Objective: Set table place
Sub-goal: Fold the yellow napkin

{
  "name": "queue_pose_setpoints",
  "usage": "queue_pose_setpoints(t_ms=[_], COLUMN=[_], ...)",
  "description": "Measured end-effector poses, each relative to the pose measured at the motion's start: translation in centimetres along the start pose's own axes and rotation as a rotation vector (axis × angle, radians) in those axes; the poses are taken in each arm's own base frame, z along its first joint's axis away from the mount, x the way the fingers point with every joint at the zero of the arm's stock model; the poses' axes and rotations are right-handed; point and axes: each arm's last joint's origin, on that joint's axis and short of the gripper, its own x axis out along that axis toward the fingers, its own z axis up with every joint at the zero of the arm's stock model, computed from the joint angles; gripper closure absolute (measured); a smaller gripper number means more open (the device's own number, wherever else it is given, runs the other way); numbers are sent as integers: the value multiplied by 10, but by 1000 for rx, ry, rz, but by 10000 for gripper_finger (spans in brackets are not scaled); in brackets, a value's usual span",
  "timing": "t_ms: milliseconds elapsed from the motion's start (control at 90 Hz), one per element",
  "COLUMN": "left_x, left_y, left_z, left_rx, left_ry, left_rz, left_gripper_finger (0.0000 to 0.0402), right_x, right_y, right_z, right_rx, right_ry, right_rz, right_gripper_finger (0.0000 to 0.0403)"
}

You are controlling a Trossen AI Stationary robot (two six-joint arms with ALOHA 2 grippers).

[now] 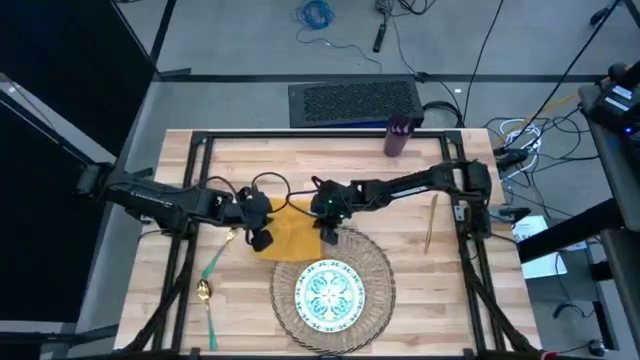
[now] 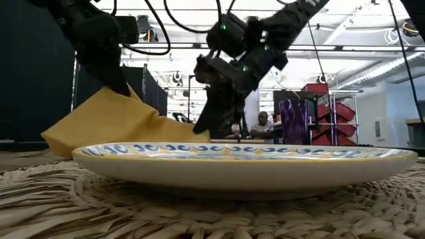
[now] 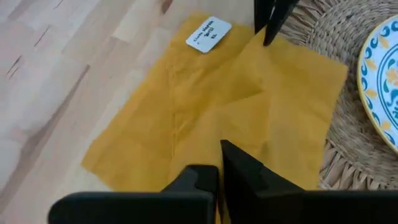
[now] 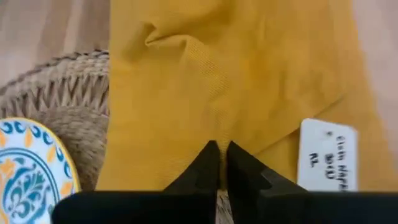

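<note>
The mustard-yellow napkin (image 1: 288,232) lies on the table (image 1: 400,200), its right edge over the rim of the woven placemat (image 1: 375,270). The blue-green plate (image 1: 330,293) sits on the placemat. My left gripper (image 1: 262,238) is shut on the napkin's left side. My right gripper (image 1: 328,232) is shut on its right side, by the placemat. A green-handled fork (image 1: 213,262) and spoon (image 1: 206,296) lie to the left. The knife (image 1: 430,222) lies to the right, and the purple cup (image 1: 397,137) stands at the far edge. My left gripper pinches the napkin's edge (image 3: 208,158) between its two fingers, coming slantwise from above and from the table's left. In the low view that side of the cloth (image 2: 113,99) is raised off the table toward the fingers; the rest slopes down, slack. One layer or several, I cannot tell. My right gripper pinches the napkin (image 4: 219,134) near its edge by the placemat, not far from the white tag (image 4: 328,155). The fingers (image 2: 211,116) point down from above. Here the cloth stays low on the table and the placemat's rim.
Black frame rails (image 1: 300,135) run along the table's far and side edges. Bare wood lies to the right of the placemat around the knife. In the low view, people and shelves show in the room beyond the table.
</note>
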Motion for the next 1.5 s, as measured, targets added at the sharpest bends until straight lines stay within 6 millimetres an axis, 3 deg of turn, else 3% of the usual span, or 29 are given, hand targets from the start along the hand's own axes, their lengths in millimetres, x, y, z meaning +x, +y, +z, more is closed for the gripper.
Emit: queue_pose_setpoints(t_ms=[111, 489, 667, 878, 1011, 1211, 1500], left_x=[0, 0, 0, 5, 13, 25, 23], left_y=[0, 1, 6, 5, 2, -1, 7], left_z=[0, 0, -2, -3, -5, -9, -18], left_rx=[5, 5, -8, 76, 149, 224, 245], left_ry=[0, -6, -27, 11, 55, 117, 198], left_rz=[0, 17, 144, 140, 138, 140, 257], left_gripper_finger=[402, 402, 402, 395, 363, 282, 201], right_x=[-8, -5, -5, -5, -5, -5, -5], right_y=[4, 19, 20, 20, 20, 20, 20], right_z=[3, -10, -11, -11, -11, -11, -11], right_rx=[-6, 11, 8, 7, 4, 4, 4], right_ry=[18, 129, 132, 129, 127, 128, 132], right_rz=[-22, -19, -44, -42, -42, -37, -34], right_gripper_finger=[402, 403, 403, 403, 403, 403, 403])
